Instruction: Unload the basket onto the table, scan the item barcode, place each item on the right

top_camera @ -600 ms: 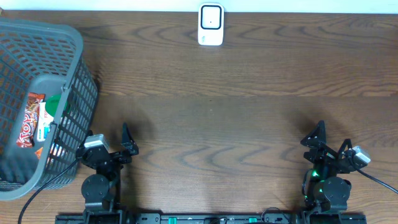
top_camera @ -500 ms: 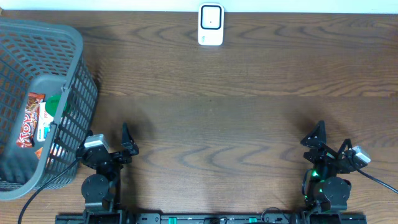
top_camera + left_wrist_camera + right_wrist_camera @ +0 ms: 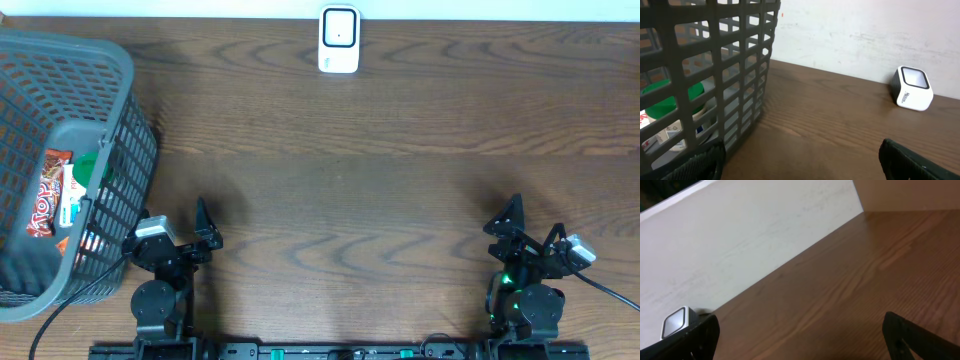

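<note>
Sitting at the near edge of the table, the left gripper [image 3: 800,169] and the right gripper [image 3: 800,347] both have their jaws spread wide and hold nothing. Just to the left of the left gripper stands a grey plastic basket [image 3: 122,75] with open lattice walls. Inside lie the goods to scan, packed close together: a red-wrapped snack bar [image 3: 45,192], a small white carton [image 3: 70,195] and something with a green cap [image 3: 659,101]. The bar looks light, and its glossy film wrap is likely slippery and crinkly. Pinching it across its narrow width near one end would probably leave the barcode uncovered. Beyond, the brown wood-grain table [image 3: 400,190] looks smooth and level. At its far edge a white scanner [image 3: 339,40] stands against a pale wall [image 3: 850,30].
</note>
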